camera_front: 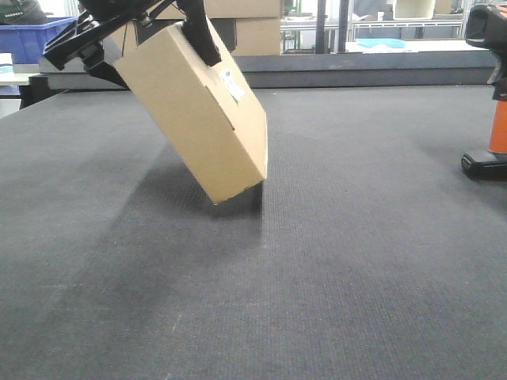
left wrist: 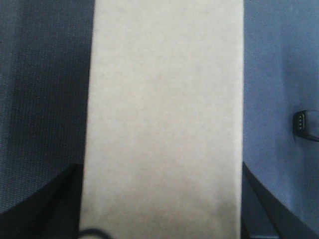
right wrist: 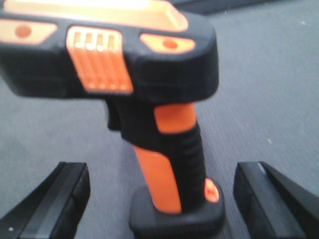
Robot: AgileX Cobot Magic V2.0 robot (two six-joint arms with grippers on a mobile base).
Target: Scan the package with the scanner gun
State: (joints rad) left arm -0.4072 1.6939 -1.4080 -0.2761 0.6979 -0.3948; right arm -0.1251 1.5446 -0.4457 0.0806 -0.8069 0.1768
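Note:
The package (camera_front: 194, 115), a tan cardboard box with a small white sticker (camera_front: 232, 85), hangs tilted over the grey mat (camera_front: 317, 261). Its lower corner is close to the mat, and I cannot tell whether it touches. My left gripper (camera_front: 142, 43) is shut on its upper end. In the left wrist view the package (left wrist: 164, 114) fills the space between the fingers (left wrist: 45, 209). The scanner gun (camera_front: 491, 111) stands upright on its black foot at the far right. My right gripper (right wrist: 162, 199) is open. Its fingers (right wrist: 55, 204) stand either side of the scanner gun (right wrist: 169, 149), apart from it.
Bigger cardboard boxes (camera_front: 257, 28) stand behind the mat's raised far edge (camera_front: 356, 71). A blue crate (camera_front: 32, 36) sits at the back left, and shelving posts (camera_front: 321, 24) rise at the back right. A small black part with metal contacts (left wrist: 305, 124) shows at the left wrist view's right edge.

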